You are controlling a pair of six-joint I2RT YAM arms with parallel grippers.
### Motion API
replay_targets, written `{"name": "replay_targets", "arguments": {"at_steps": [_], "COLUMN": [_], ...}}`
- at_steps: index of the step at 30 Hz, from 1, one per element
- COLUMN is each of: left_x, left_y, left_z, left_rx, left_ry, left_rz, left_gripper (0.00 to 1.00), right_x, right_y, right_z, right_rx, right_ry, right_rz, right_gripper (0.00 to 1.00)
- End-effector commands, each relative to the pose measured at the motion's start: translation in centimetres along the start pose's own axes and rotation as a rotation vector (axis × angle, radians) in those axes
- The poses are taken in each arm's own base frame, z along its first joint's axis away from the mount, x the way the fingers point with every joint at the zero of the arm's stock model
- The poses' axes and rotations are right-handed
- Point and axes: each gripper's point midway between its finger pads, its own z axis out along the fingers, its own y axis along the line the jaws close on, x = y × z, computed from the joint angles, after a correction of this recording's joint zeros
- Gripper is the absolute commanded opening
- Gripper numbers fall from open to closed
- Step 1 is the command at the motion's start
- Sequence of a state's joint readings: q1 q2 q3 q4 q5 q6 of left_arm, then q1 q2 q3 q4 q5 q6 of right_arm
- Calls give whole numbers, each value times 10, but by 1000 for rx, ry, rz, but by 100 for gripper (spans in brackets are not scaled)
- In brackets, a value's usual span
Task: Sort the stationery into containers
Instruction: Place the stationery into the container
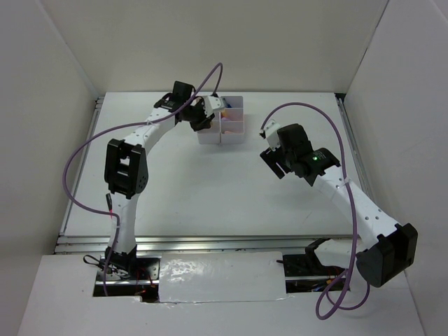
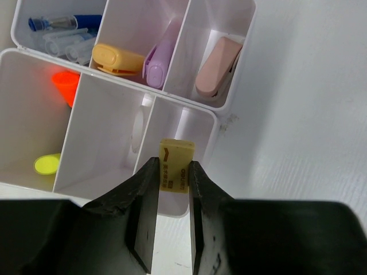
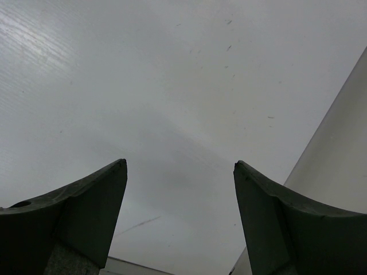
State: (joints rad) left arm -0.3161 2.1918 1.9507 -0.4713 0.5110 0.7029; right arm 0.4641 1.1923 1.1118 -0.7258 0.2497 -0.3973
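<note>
Here the left pincer [image 2: 173, 172] is clenched on the tan eraser [image 2: 178, 150]. Its 2 black jaws press the block's opposite flat sides, and the printed end pokes out past the tips. That grip on the flat sides probably keeps the small block from twisting, and leaves it free to fall straight once let go.

The eraser hangs over the right-end cell of the nearer row of the white bins [image 2: 184, 107], a cell that looks bare inside. Whether it has dipped below the rim I cannot tell. The spot seems chosen on purpose, since the other 5 cells each hold their own kind:
- The middle cell beside it has the clear tape ring [image 2: 137, 129] leaning on its wall.
- The left cell has an orange tip [image 2: 66, 86] and a yellow-green tip [image 2: 47, 164], seemingly highlighters standing on end.
- In the far row, the blue pens [image 2: 63, 26] lie together.
- A yellow marker [image 2: 117, 60] and a purple marker [image 2: 160, 57] share the next cell.
- A pink stapler [image 2: 218, 66] sits alone in the last.

So the step in hand is likely the drop, and the task looks close to done.

The right pincer [image 3: 180, 166] is spread wide with nothing between its jaws. It waits over bare table [image 3: 172, 86], well apart from the bins, likely so that it stays out of the left arm's way.
</note>
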Motion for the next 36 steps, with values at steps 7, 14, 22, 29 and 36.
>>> {"name": "replay_targets", "arguments": {"at_steps": [7,14,22,29,36], "left_x": [7,14,12,-34,-39], "left_y": [7,8,11,18,16], "left_z": [-1,3,0,-39,-185], "left_rx": [-7,-11,-31,-95,-335], "left_ry": [6,29,33,-58,-128], "left_rz": [-3,-6,-19,-13,-364], "left_gripper": [14,20,50,69,45], "right_x": [-12,-11,-11,-15,-19], "right_y": [-6,-4,-4,-6,-9], "right_z": [-4,-2,-1,-2,-5], "right_rx": [16,13,14,23,31], "right_ry": [-35,-30,-28,-33,-38], "right_rz": [14,8,4,0,0], "right_gripper": [82,82,83,83,83]}}
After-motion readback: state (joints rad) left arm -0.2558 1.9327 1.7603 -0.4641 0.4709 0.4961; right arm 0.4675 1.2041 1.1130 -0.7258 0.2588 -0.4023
